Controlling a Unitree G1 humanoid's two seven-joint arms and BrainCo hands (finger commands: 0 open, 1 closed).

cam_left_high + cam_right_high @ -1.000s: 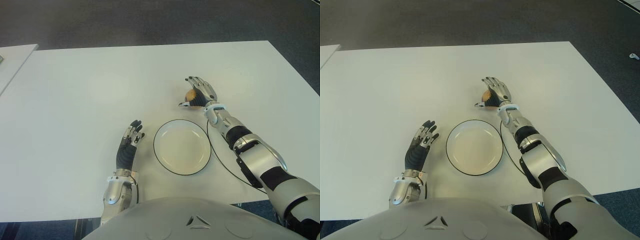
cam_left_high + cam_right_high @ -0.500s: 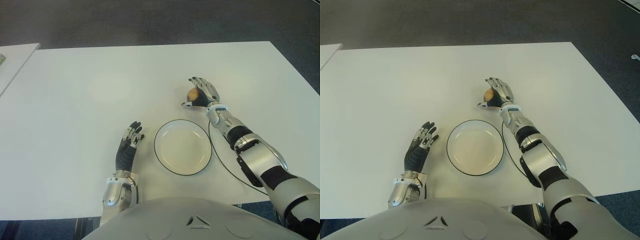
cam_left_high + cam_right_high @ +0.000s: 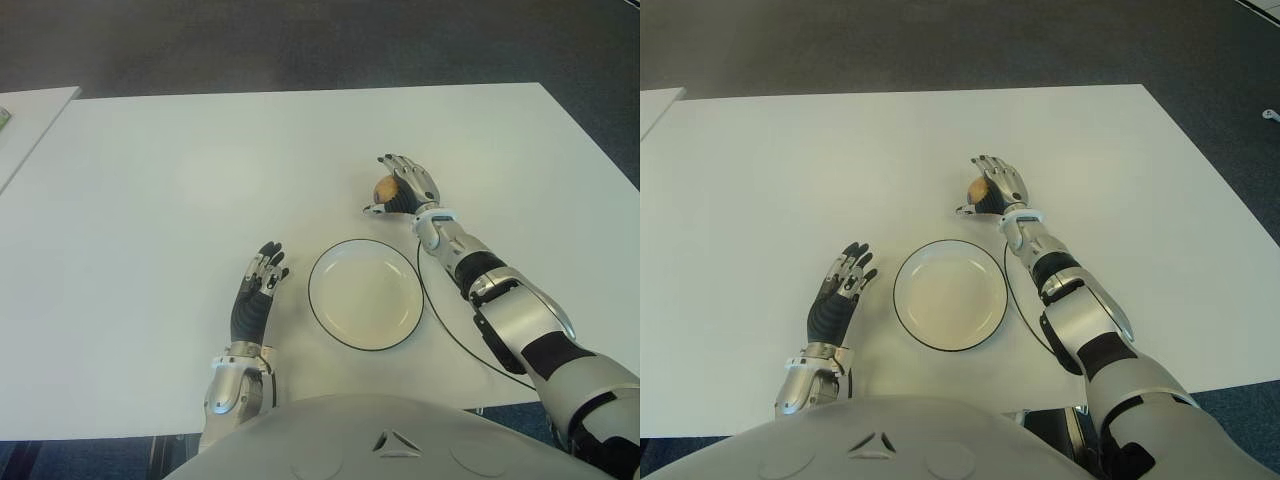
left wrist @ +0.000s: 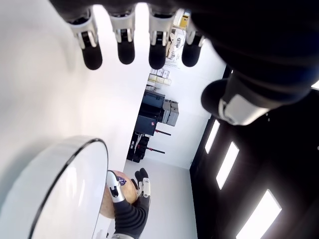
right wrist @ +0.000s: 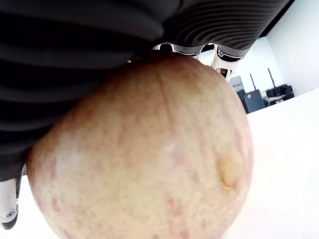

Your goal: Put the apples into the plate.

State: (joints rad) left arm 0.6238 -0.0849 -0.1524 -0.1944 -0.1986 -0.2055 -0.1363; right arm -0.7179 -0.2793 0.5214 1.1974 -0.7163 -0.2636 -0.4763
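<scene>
A yellowish-red apple (image 3: 384, 189) sits in my right hand (image 3: 402, 187), whose fingers are still spread open beside it just beyond the far right rim of the plate. In the right wrist view the apple (image 5: 144, 149) fills the picture, pressed against the palm. The white plate (image 3: 330, 318) with a dark rim lies on the table in front of me, with nothing in it. My left hand (image 3: 256, 290) shows left of the plate, fingers spread and holding nothing. No other apple is visible.
A black cable (image 3: 440, 322) curves along the plate's right side under my right forearm. The white table (image 3: 180, 180) stretches wide to the left and back. A second table's corner (image 3: 20, 120) shows at far left.
My right hand has shifted a little right. My left hand stayed in place.
</scene>
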